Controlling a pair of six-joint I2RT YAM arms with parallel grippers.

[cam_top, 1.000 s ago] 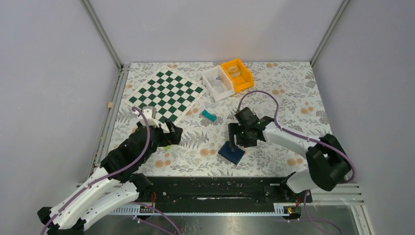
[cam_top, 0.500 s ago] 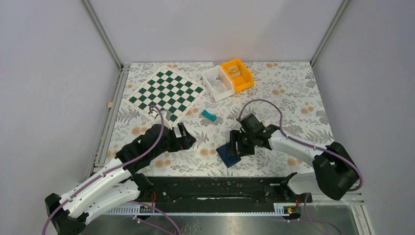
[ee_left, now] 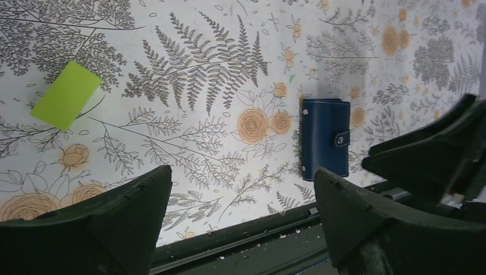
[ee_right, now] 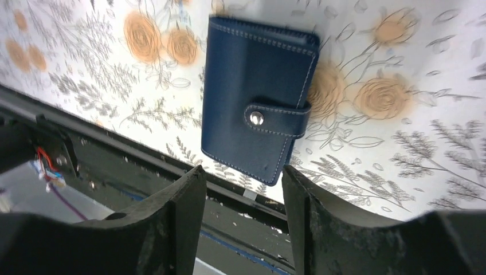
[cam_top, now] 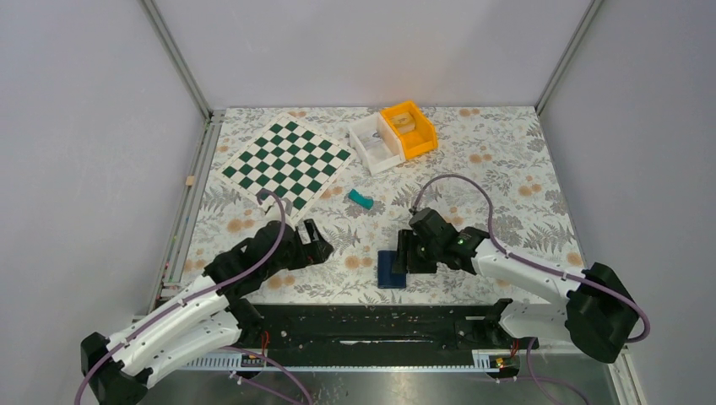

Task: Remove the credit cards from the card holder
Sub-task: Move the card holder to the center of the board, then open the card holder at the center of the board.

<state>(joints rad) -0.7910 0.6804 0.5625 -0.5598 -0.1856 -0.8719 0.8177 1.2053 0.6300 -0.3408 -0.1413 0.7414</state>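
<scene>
Wallet first: the small navy-blue leather bifold card holder point(ee_right: 258, 97) lies flat on the floral-patterned tabletop point(cam_top: 507, 169), folded shut with its snap tab fastened, just beside the black rail at the near edge. Right gripper point(ee_right: 243, 175) hovers directly over it, fingers parted to a moderate gap, nothing between them. Left gripper point(ee_left: 240, 183) sits off to the wallet's left, spread wide and empty, a flat lime-green block point(ee_left: 66, 94) on the table near it. Further back: small teal block point(cam_top: 361, 199), green-and-white chessboard point(cam_top: 287, 160), white plastic bin point(cam_top: 384, 164) beside orange plastic bin point(cam_top: 420, 145).
</scene>
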